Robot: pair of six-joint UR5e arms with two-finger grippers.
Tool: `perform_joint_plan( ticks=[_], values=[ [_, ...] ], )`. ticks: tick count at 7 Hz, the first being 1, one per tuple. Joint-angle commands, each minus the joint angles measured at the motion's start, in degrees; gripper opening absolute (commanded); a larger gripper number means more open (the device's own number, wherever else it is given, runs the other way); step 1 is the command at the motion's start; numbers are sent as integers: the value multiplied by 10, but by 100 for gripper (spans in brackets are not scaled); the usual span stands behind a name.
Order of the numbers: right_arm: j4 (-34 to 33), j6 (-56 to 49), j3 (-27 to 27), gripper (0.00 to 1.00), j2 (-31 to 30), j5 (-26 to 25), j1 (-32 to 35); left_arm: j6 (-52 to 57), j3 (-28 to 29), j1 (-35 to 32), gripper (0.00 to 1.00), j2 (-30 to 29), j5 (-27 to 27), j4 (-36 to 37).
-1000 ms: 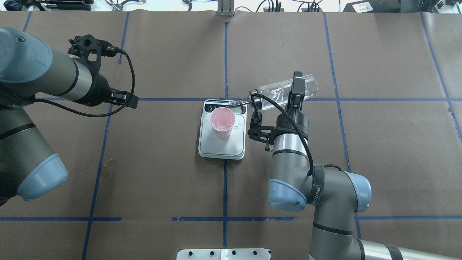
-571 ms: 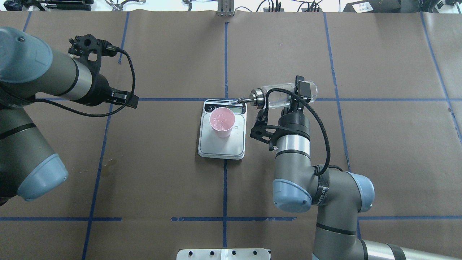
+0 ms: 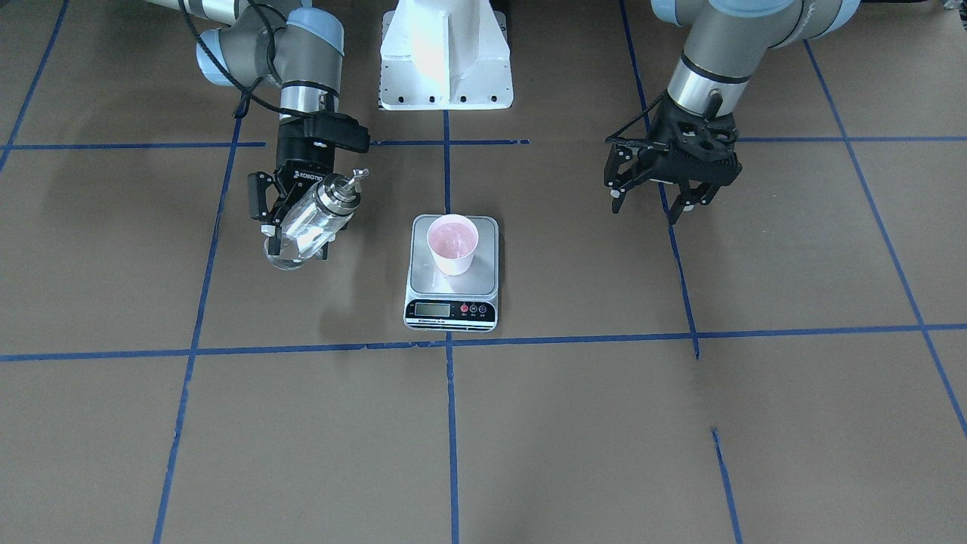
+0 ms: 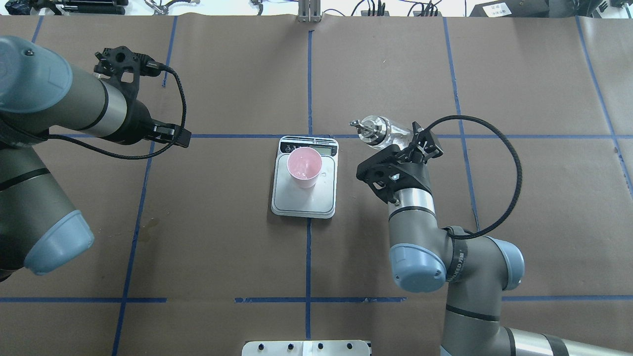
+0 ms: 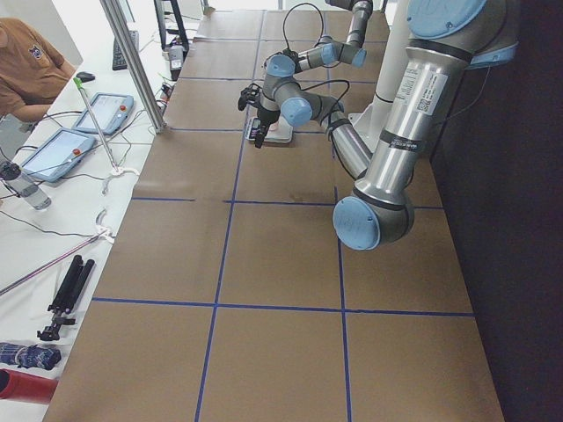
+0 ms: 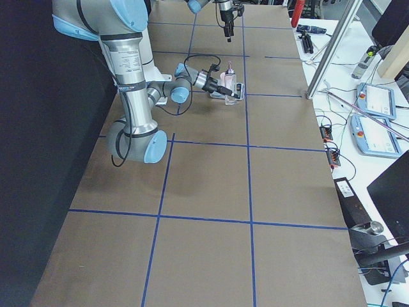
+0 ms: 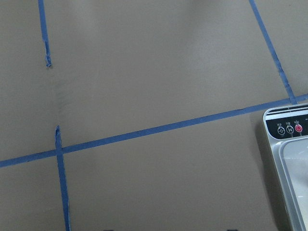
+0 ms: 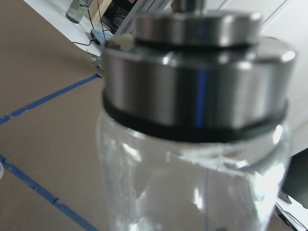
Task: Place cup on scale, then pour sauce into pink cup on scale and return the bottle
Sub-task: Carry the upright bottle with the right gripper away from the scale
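Note:
The pink cup point(image 3: 452, 243) stands upright on the steel scale point(image 3: 484, 276), near its back half, with a glossy wet look inside. In the overhead view the cup point(image 4: 304, 166) is on the scale point(image 4: 324, 199) at the table's middle. My right gripper point(image 3: 297, 233) is shut on the clear glass bottle point(image 3: 310, 221), held above the table to the scale's right in the overhead view point(image 4: 380, 131), tilted with its silver spout upward. The bottle point(image 8: 192, 159) fills the right wrist view. My left gripper point(image 3: 651, 208) is open and empty, hovering far from the scale.
Blue tape lines grid the brown table cover. The white robot base point(image 3: 446, 53) stands at the table's robot side. The scale's button corner point(image 7: 288, 130) shows in the left wrist view. Tablets point(image 5: 106, 110) and a person point(image 5: 26, 61) are off the far edge.
My right gripper has turned the bottle from lying level with its spout at the cup to spout-up, and has drawn it away from the scale. The left arm has not moved.

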Motion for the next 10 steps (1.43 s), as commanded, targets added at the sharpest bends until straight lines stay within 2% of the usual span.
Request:
perform_joint_plan(
  ticks=[1, 2, 5, 6, 10],
  values=[
    [129, 19, -5, 0, -87, 9, 0, -1, 0, 0, 83, -1, 0, 0],
    [165, 85, -6, 0, -109, 15, 1, -1, 1, 1, 83, -1, 0, 0],
    [173, 303, -11, 0, -111, 22, 2, -1, 2, 2, 83, -1, -1, 0],
    [173, 374, -12, 0, -134, 23, 1, -1, 2, 3, 83, -2, -1, 0],
    [173, 441, -36, 0, -146, 26, 0, -1, 2, 3, 83, -3, -1, 0]
  ],
)
